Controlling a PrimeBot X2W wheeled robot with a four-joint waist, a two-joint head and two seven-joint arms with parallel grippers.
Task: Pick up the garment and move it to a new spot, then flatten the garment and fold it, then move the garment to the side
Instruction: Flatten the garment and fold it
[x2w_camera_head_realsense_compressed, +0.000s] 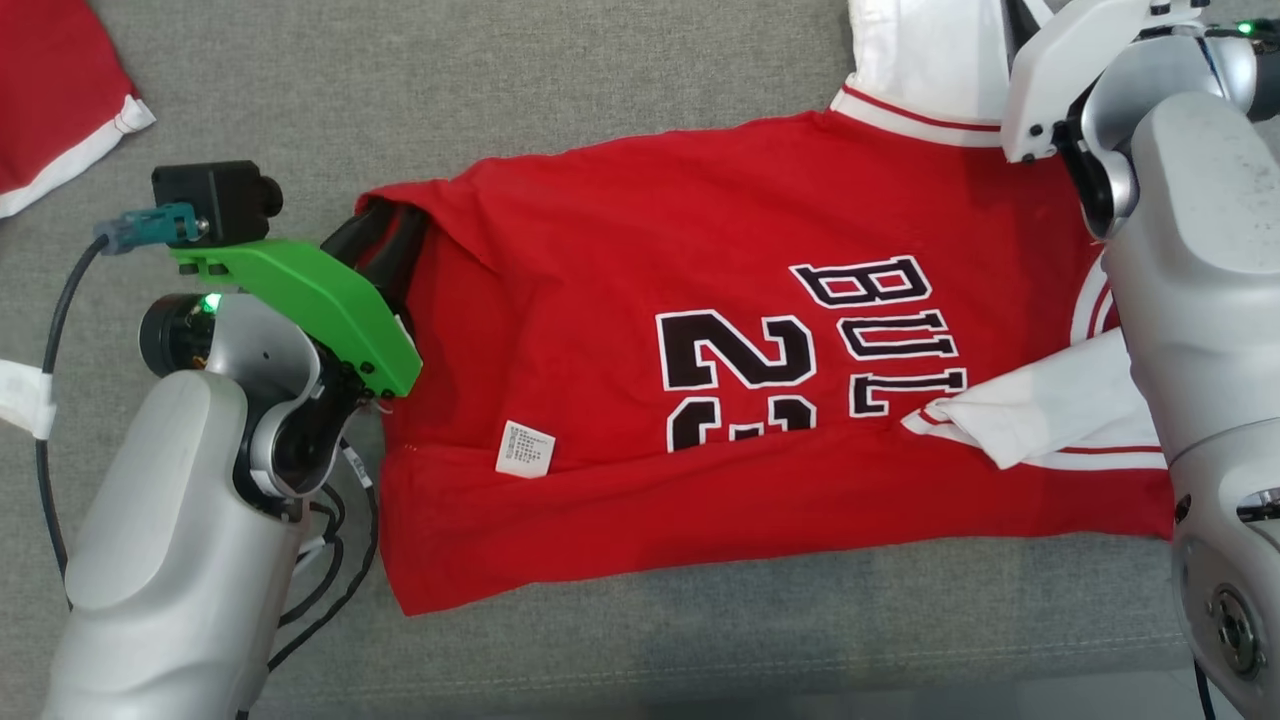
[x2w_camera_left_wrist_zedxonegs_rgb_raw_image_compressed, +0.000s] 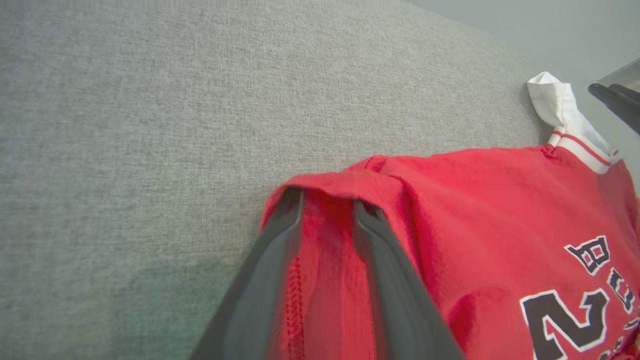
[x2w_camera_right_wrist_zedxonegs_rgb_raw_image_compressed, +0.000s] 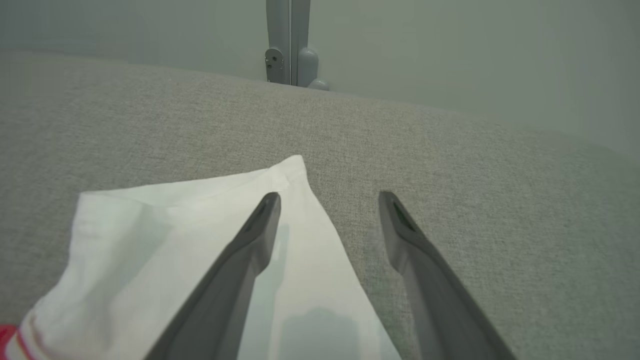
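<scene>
The red jersey (x2w_camera_head_realsense_compressed: 700, 300) lay spread across the middle of the grey upholstered surface (x2w_camera_head_realsense_compressed: 500, 80), hem toward the robot's left and white-trimmed collar toward its right. Its near edge was doubled over, so the care label (x2w_camera_head_realsense_compressed: 525, 448) showed. One white sleeve (x2w_camera_head_realsense_compressed: 1040, 410) was flopped onto the chest lettering, and the other white sleeve (x2w_camera_right_wrist_zedxonegs_rgb_raw_image_compressed: 175, 225) reached off the far edge.

The cloth looked thin, light and limp. It would probably drape and crease rather than hold a shape, and a pinch on one layer could slip. Hems, corners and the ribbed collar trim seemed the firmer places to take hold.

The left claw (x2w_camera_left_wrist_zedxonegs_rgb_raw_image_compressed: 327, 200) was at the far hem corner, roughly half closed. Its fingers straddled a raised ridge of red fabric whose fold covered the tips, and a gap remained between them, so I judged the cloth not yet clamped.

The right claw (x2w_camera_right_wrist_zedxonegs_rgb_raw_image_compressed: 330, 200) stood wide open and empty, one finger above the far sleeve and the other over bare upholstery.

A second red garment (x2w_camera_head_realsense_compressed: 50, 90) lay well apart at the far left.
</scene>
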